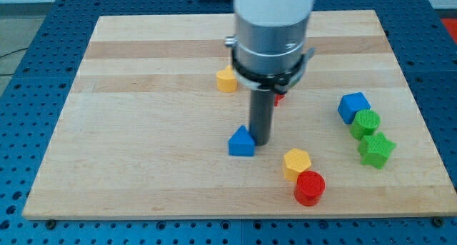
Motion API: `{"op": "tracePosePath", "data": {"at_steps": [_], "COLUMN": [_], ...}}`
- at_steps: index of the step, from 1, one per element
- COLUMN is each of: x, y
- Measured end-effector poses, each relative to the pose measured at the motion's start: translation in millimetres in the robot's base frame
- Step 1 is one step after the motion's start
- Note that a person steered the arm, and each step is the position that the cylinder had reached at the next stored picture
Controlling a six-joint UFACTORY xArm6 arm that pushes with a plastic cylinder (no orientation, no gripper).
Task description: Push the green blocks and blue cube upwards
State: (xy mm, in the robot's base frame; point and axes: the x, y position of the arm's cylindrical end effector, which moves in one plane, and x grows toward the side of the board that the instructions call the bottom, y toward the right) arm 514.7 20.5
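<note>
Standing mid-board, my tip (260,143) touches the blue triangular block (241,142); no hand exists, just a rod. Blue cube (353,106), green blocks (365,123) (376,149) cluster near the right edge.

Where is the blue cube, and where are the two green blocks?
blue cube (353,106): camera view, on its top face.
upper green block (365,122): camera view, on its rounded top, just below the blue cube.
lower green block (375,149): camera view, middle of its star-like top.

Blue cube (353,106), green blocks (366,123), pale wooden board (143,131)
</note>
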Motion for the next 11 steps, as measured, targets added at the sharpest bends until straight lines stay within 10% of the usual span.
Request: {"op": "tracePosePath", "data": {"at_steps": [3, 7, 10, 11], "x": [3.9, -93.7, 100.0, 95.5], "y": [-46.9, 55.8, 149.8, 164.0]}}
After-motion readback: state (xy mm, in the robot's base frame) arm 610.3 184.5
